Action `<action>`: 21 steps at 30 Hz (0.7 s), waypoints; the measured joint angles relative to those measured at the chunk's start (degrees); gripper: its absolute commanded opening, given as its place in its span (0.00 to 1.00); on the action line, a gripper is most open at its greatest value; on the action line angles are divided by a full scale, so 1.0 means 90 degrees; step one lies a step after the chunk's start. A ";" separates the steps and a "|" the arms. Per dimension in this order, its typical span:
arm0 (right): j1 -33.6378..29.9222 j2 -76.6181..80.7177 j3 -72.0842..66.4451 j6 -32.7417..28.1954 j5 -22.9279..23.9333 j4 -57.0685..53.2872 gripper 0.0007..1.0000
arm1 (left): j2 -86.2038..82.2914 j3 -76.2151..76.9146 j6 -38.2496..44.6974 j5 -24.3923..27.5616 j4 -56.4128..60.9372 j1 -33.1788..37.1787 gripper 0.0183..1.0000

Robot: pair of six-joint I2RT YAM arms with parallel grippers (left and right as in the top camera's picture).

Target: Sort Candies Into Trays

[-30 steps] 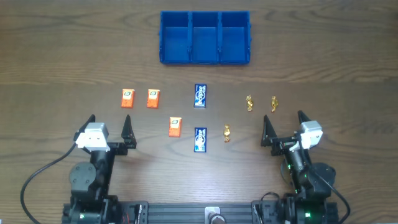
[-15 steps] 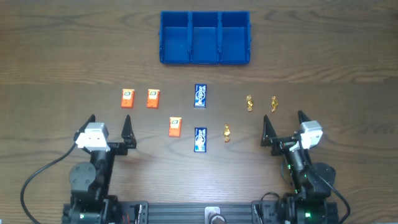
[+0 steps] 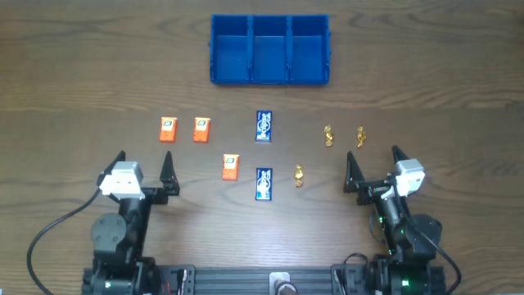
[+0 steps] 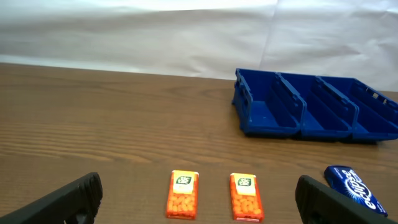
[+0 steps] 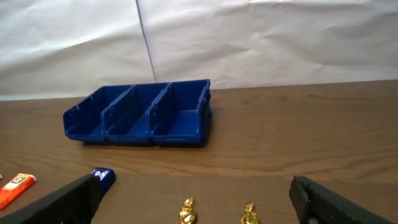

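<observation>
Grained wood table (image 3: 82, 65), three-compartment blue plastic tray (image 3: 270, 80)

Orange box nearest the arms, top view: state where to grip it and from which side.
Grip the orange box across its long side edges at mid-length, left claw coming straight down. It lies flat, long axis pointing toward the tray; the gap to the blue pack beside it probably admits a finger.

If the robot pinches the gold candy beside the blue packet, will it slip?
Maybe. The gold candy looks small and lumpy in a shiny wrapper, so it could twist or slip out of a pinch. It is probably light, so a nudge would likely slide it. Hardness cannot be told.
</observation>
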 measured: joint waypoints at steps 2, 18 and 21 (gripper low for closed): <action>0.0000 0.0000 0.0000 -0.0002 0.0000 0.0000 1.00 | 0.0000 0.0000 0.0000 0.0000 0.0000 0.0000 1.00; 0.0000 0.0000 0.0000 0.0000 0.0000 0.0000 1.00 | 0.0017 0.0036 -0.0056 0.0053 -0.0051 0.0000 1.00; 0.0000 -0.0002 0.0000 0.0000 0.0000 -0.0005 1.00 | 0.0801 0.0772 -0.0061 0.0180 -0.0862 0.0000 1.00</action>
